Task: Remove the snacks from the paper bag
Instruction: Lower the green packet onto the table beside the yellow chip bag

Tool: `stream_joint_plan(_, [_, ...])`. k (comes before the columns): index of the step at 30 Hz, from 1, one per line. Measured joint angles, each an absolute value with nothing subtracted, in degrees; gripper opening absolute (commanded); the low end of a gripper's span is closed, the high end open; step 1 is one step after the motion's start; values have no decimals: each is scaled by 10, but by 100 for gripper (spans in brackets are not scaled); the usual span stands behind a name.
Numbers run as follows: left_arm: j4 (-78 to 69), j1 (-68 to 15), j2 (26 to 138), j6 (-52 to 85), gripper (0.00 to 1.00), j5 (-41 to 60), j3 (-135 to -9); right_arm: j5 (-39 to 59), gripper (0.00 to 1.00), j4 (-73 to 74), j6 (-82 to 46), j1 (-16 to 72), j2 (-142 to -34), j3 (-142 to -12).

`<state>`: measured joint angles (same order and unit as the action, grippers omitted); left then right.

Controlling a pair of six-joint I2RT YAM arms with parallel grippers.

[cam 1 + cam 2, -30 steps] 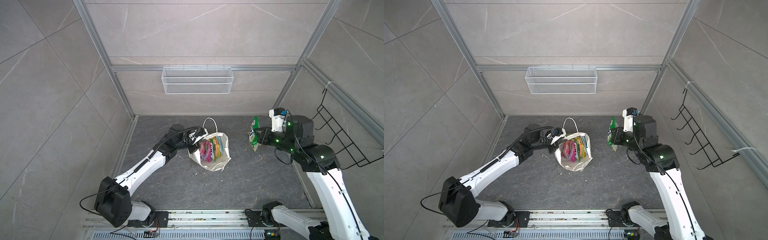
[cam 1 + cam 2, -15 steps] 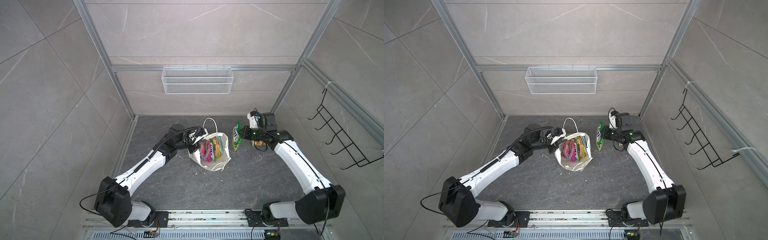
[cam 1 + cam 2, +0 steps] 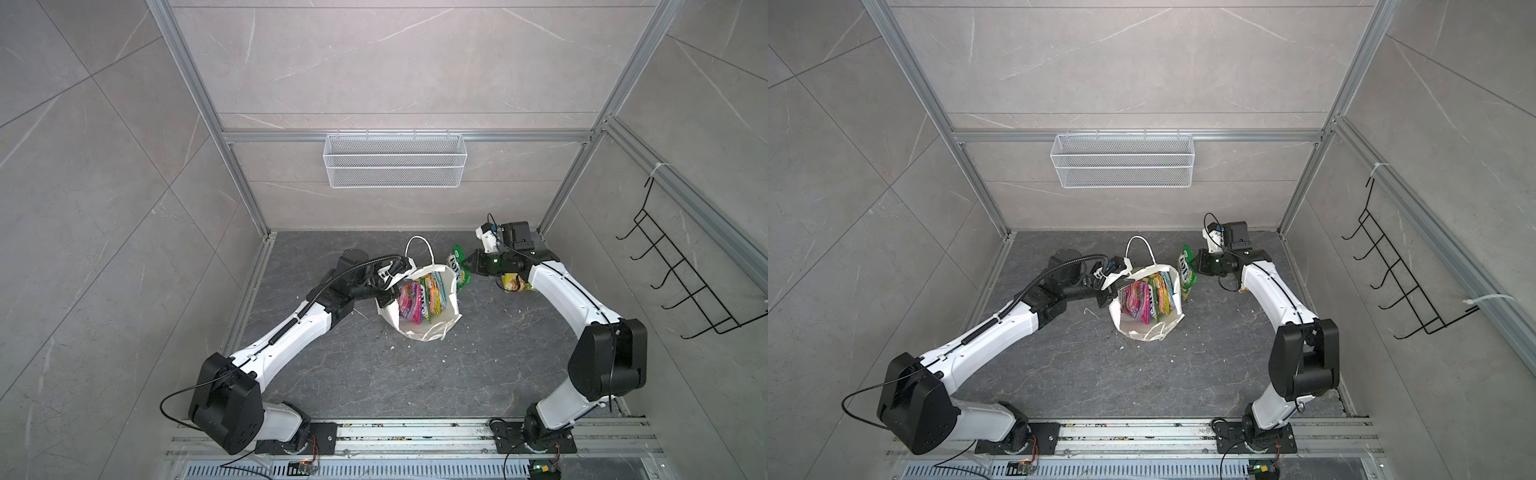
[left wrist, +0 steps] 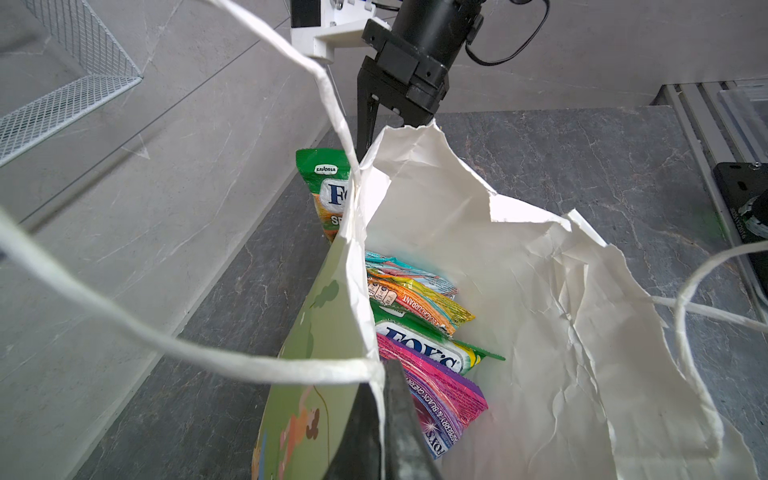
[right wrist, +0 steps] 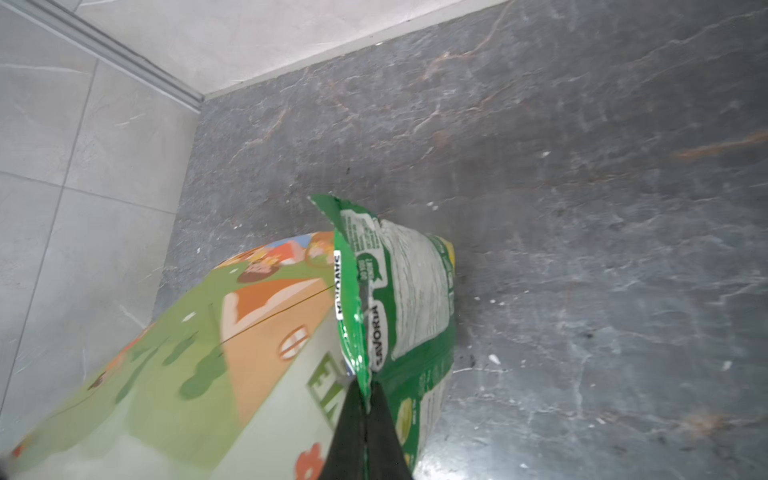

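Grey stone floor [image 3: 374,374]: left gripper [image 4: 381,380] pinches the rim of the paper bag [image 4: 519,291], seemingly holding it open, as right gripper [image 5: 365,395] clamps a green pouch [image 5: 415,291] just outside.

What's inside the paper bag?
In the paper bag: a purple pouch, a green Fox's pouch, an orange pouch, a teal pouch. The bag's printed wall covers their other ends; more may hide behind.

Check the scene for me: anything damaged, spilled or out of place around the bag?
The paper bag has a torn, crumpled rim, ragged along its top edge; the left end effector pinches that rim. Small white scraps, possibly paper, lie scattered on the floor. The right end effector holds a green pouch outside the bag.
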<state>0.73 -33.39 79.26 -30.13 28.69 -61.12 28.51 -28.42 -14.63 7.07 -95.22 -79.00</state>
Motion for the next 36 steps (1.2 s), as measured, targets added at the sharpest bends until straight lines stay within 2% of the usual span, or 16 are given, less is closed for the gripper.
stream_joint_plan(9, [-2,-334,793,-298,0,287,-604,258,0,-339,-106,55,-1010,-829])
stream_joint_plan(36, [-18,-334,792,-270,0,287,-594,83,0,-470,-64,57,-1071,-942])
